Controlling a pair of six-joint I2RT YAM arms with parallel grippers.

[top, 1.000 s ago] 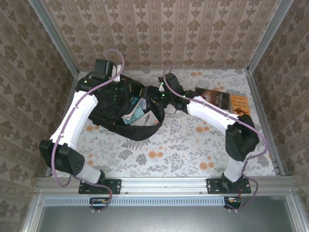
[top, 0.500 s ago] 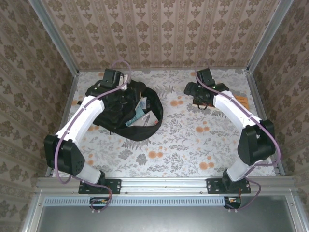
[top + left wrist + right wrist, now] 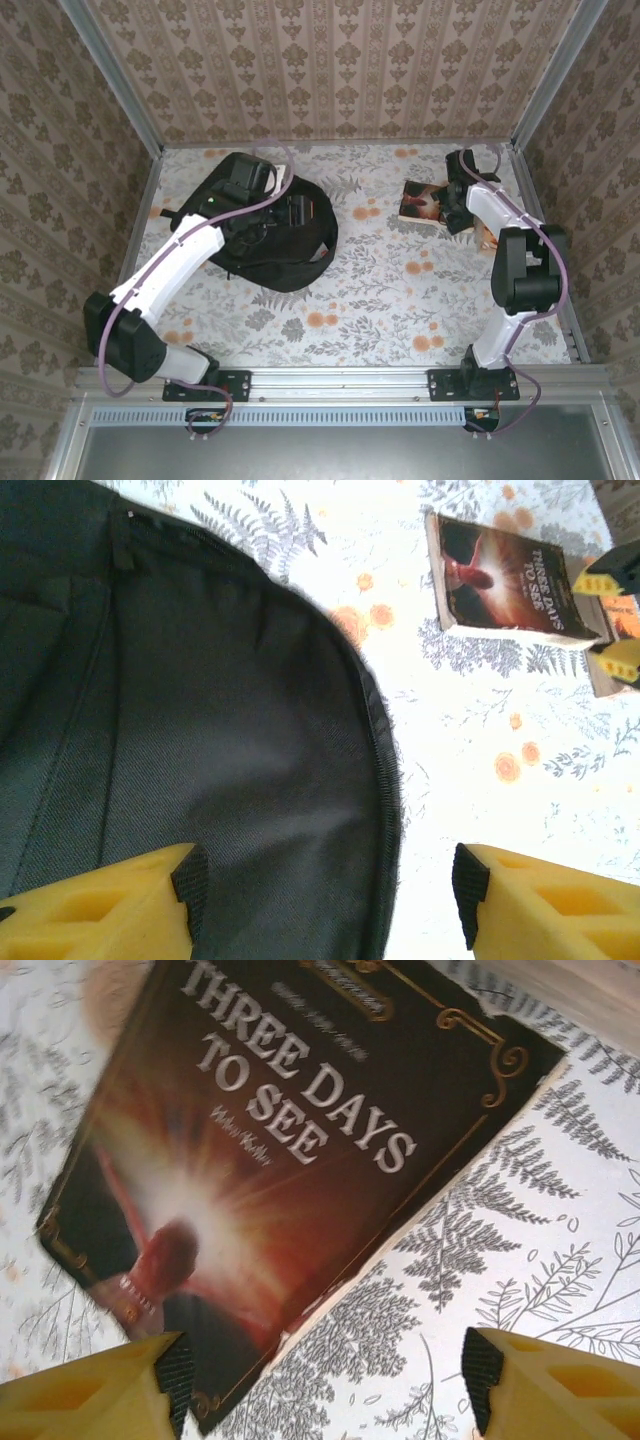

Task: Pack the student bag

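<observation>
On the far-left part of the table, the student bag (image 3: 272, 238) lies flat: a large, black, soft backpack of woven fabric with a rounded outline and a zipper track along its curved seam. A fabric panel covers its interior, so its contents cannot be determined. Well apart from it, on the far-right part of the table, a rectangular paperback book (image 3: 424, 200) lies face up. Its cover is glossy dark brown with a red-orange glow, gold corner ornaments and the title "THREE DAYS TO SEE". The left gripper (image 3: 325, 900) hangs over the bag's right edge, with one yellow finger (image 3: 100, 905) above the fabric and the other above the tabletop. The fingers are spread wide and grasp nothing. The right gripper (image 3: 325, 1380) is positioned over the book's lower corner, its fingers likewise wide apart and empty. The table (image 3: 380, 290) carries a white cloth printed with grey ferns and orange blossoms. Beige damask-patterned walls (image 3: 340, 60) enclose it, joined by aluminium corner posts (image 3: 110, 75).
</observation>
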